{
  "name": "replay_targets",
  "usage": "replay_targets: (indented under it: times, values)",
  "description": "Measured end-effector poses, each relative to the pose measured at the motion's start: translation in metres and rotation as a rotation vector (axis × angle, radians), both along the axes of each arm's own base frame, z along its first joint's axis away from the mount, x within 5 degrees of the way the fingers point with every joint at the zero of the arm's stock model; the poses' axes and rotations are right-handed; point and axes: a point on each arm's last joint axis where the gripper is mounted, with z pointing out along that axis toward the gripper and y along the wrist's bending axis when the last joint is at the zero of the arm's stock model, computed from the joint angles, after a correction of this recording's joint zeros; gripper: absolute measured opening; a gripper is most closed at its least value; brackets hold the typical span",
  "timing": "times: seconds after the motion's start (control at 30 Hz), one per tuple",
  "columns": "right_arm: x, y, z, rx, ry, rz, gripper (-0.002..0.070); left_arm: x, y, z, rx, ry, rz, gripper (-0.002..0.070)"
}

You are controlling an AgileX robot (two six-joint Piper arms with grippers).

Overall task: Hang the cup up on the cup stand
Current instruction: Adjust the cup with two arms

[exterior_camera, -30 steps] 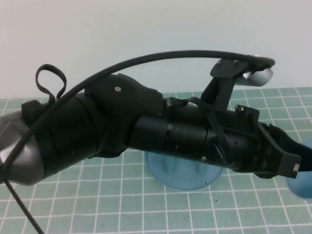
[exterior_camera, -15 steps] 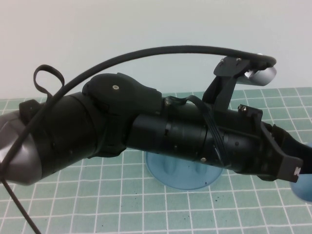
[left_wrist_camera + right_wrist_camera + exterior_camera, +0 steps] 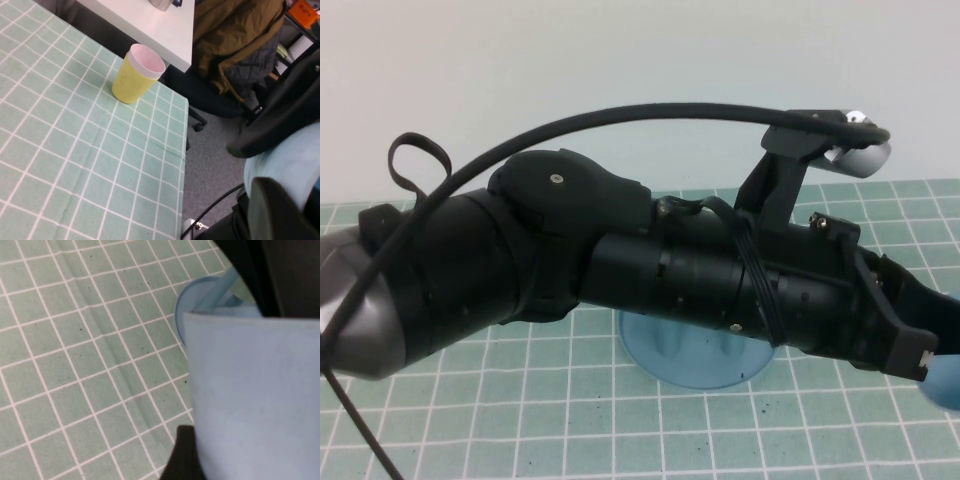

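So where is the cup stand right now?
In the high view the cup stand sits mid-table on the green checked cloth, its round blue base mostly hidden behind the dark arm; the light blue cup shows at the right edge.

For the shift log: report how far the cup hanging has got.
Done: the cup is lifted. In hand: the right gripper is at the light blue cup, held well above the table, not on a peg. To do: hanging it on a peg. The left gripper, shut, is out of frame; its camera faces a yellow-green cup.
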Motion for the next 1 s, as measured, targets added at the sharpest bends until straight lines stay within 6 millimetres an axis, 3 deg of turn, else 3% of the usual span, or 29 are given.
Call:
replay_targets:
  times: [0.17, 0.3, 0.5, 0.6, 0.8, 1.0]
  values:
    - [0.000, 0.000, 0.000, 0.001, 0.003, 0.001, 0.0589, -0.001, 0.000, 0.000, 0.001, -0.011, -0.012, 0.0016]
    - [-0.001, 0.000, 0.000, -0.003, 0.008, 0.004, 0.0589, -0.001, 0.001, 0.000, 0.006, -0.035, -0.027, 0.0062]
    - [0.000, -0.001, -0.001, -0.006, 0.015, -0.015, 0.0589, 0.006, 0.007, -0.003, 0.032, -0.072, -0.022, 0.0290]
    - [0.000, -0.002, -0.002, -0.012, 0.020, -0.027, 0.0589, 0.015, 0.017, -0.003, 0.032, -0.062, -0.021, 0.0356]
    - [0.003, -0.008, -0.003, -0.057, 0.018, -0.087, 0.0589, 0.029, 0.041, 0.010, 0.003, -0.048, -0.092, 0.0374]
    - [0.010, -0.009, -0.008, -0.106, 0.041, -0.128, 0.0589, 0.015, 0.033, 0.016, 0.010, -0.079, -0.180, 0.0356]
